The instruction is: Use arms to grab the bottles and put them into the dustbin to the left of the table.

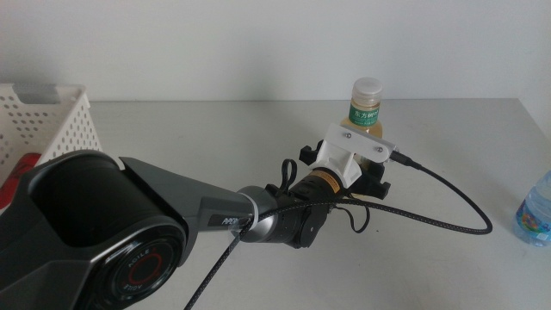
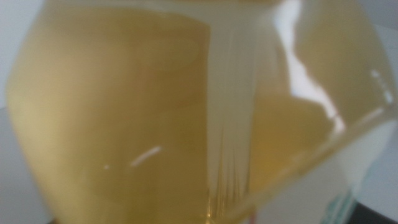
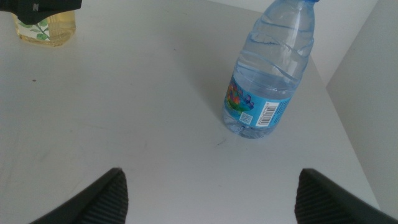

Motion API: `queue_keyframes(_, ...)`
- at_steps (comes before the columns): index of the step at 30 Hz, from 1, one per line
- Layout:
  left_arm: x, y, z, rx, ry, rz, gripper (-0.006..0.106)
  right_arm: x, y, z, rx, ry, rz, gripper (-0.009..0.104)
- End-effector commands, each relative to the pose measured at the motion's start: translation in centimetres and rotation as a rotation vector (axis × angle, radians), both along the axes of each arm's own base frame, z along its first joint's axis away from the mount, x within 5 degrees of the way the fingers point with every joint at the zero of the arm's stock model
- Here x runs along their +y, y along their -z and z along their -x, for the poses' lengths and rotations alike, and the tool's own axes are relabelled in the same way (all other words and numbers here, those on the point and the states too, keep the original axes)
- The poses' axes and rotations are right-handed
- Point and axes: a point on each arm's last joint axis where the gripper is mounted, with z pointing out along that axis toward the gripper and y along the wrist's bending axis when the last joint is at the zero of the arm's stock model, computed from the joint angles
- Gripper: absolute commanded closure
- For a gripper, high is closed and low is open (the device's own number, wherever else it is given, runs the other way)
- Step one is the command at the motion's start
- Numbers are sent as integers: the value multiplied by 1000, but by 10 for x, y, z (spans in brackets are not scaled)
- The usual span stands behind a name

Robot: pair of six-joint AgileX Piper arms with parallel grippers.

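Observation:
The yellow tea bottle (image 1: 367,102) with a white cap and green label stands upright at the table's (image 1: 215,129) back middle. My left gripper (image 1: 366,146) has reached it from the lower left, and its white housing hides the bottle's lower half. The bottle's yellow body (image 2: 186,112) fills the left wrist view, very close. A small clear water bottle (image 3: 267,74) stands near the table's right edge (image 1: 535,211). My right gripper (image 3: 211,173) hovers open just short of it, holding nothing. The white perforated dustbin (image 1: 43,120) sits at the far left.
A black cable (image 1: 448,220) loops from the left wrist across the table toward the right. A patch of red (image 1: 26,164) shows inside the dustbin, partly behind the arm. The right wrist view also catches the tea bottle's base (image 3: 46,31).

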Motion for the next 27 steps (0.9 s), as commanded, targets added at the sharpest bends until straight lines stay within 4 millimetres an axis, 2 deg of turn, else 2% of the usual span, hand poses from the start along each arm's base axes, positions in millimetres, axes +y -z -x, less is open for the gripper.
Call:
queue_keyframes(1, -1, -47, -5, -132, -18, 112, 54, -1, -6, 0, -73, 9, 20, 10)
queue_keyframes(5, 3, -47, -8, -94, -71, 152, 99, -1, -6, 0, -73, 9, 20, 10)
queue_keyframes(6, 5, -47, -8, -82, -94, 159, 102, -1, -6, 0, -73, 9, 20, 10)
queue_keyframes(10, 10, -58, -9, -66, -142, 102, 102, -1, -6, 0, -73, 9, 20, 10)
queue_keyframes(16, 13, -115, 10, -21, -4, -49, 102, -1, -6, 0, -73, 9, 20, 10)
queue_keyframes(20, 31, -146, 16, 54, 47, -77, 102, -1, -6, 0, -73, 9, 20, 10)
queue_keyframes(27, 78, -188, 19, 169, 74, -101, 102, -1, -6, 0, -73, 9, 20, 10)
